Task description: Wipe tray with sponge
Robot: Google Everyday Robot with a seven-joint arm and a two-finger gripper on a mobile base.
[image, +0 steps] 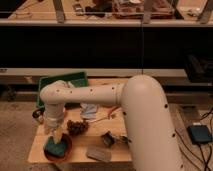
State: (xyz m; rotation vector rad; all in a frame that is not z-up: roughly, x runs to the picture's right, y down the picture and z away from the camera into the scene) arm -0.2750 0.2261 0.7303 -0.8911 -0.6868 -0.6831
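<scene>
Seemingly level sponge [54,148], end effector [58,135] just above

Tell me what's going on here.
The arm reaches down at the front left of the table, its gripper just above the sponge, which lies in the bowl. The tray sits at the back left, not yet wiped. Grapes and a grey block lie nearby.

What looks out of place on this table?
The sponge lies inside the round orange-brown bowl at the table's front corner, apart from the green tray it should wipe. The gripper hangs right over it.
</scene>
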